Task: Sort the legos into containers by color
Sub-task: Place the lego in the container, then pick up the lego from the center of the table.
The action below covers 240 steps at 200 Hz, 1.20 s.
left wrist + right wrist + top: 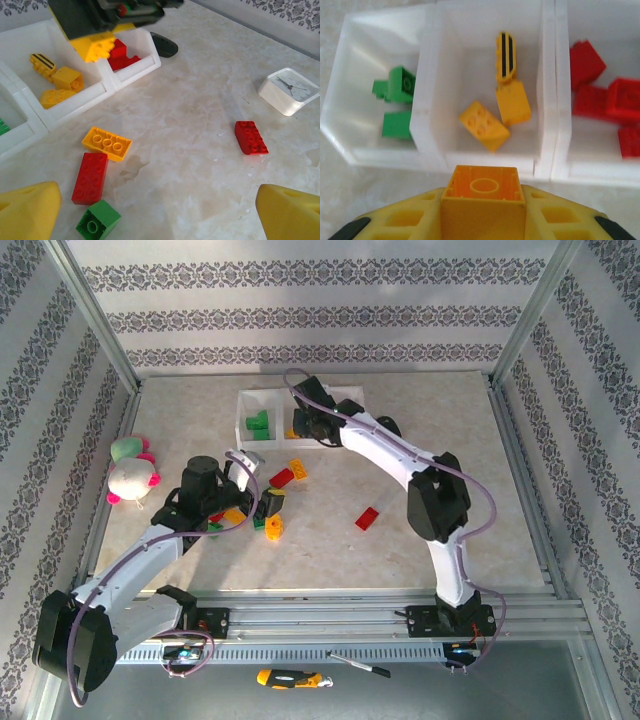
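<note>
the right gripper (482, 220) is clamped on a yellow-orange brick (482, 187), hollow underside towards the wrist camera, above the white three-compartment tray (547, 100) at the far side of the table. from the wrist view the brick seems to hang over the near wall of the middle compartment, where three yellow bricks (484, 125) already lie. green bricks (397, 87) sit in the left compartment and red bricks (600, 95) in the right one.

the left gripper (160, 220) hangs wide open and empty over loose pieces nearer the arms: a flat yellow brick (106, 144), a red brick (90, 177) just beside it, a green cube (98, 223), and another red brick (251, 137) well apart to the right, near a small clock (289, 91).

the main risk is letting go too early. if the brick is as close to the near wall as it looks, it could hit the rim and bounce back onto the table, or skip over a low divider into the green or red compartment. a tilted release could also send it tumbling off the yellow bricks below. the left arm is working close by, so reaching for the pile while the right arm pulls back could bring the two together.
</note>
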Available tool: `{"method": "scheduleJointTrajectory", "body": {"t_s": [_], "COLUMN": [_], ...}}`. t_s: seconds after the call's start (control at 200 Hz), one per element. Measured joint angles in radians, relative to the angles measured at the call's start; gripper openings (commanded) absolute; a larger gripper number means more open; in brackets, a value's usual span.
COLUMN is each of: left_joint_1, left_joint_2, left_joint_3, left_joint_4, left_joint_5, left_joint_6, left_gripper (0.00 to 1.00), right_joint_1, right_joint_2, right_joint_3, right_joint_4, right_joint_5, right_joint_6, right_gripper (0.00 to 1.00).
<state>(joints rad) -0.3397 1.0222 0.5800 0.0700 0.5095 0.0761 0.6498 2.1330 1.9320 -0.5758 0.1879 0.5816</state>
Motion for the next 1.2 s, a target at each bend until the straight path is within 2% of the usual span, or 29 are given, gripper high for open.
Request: {"method": "scheduleJointTrajectory", "body": {"t_s": [0.24,0.42,0.57,0.749,0.959,1.079,1.199], "left_joint_1": [0.0,0.0,0.0,0.0,0.0,0.0,0.0], "left_joint_2": [0.014,0.033,0.041,0.046,0.09,0.13,0.157], "left_joint_3": [-0.014,-0.014,-0.013,-0.011,0.053,0.108,0.125], "left_joint_4": [0.036,0.044,0.043,0.027,-0.063,-0.126,-0.171], "left_joint_5": [-0.036,-0.044,-0.047,-0.052,-0.14,-0.224,-0.261], "left_joint_6": [-0.036,-0.048,-0.052,-0.054,-0.095,-0.128,-0.135], "left_gripper": [0.99,0.99,0.99,0.99,0.99,0.99,0.99], "right_joint_1": [-0.038,-0.042,-0.042,-0.042,-0.038,-0.025,-0.009], "right_joint_2": [0.229,0.358,0.423,0.428,0.349,0.214,0.018], "right_joint_3": [0.286,0.436,0.5,0.517,0.431,0.261,0.003], "right_joint_4": [-0.027,-0.027,-0.027,-0.034,-0.021,0.015,0.093], "right_joint_5": [-0.017,-0.02,-0.02,-0.02,-0.011,0.004,0.023], "right_joint_6": [-0.065,-0.101,-0.13,-0.156,-0.191,-0.208,-0.214], "right_gripper": [0.36,0.38,0.48,0.62,0.69,0.72,0.75]}}
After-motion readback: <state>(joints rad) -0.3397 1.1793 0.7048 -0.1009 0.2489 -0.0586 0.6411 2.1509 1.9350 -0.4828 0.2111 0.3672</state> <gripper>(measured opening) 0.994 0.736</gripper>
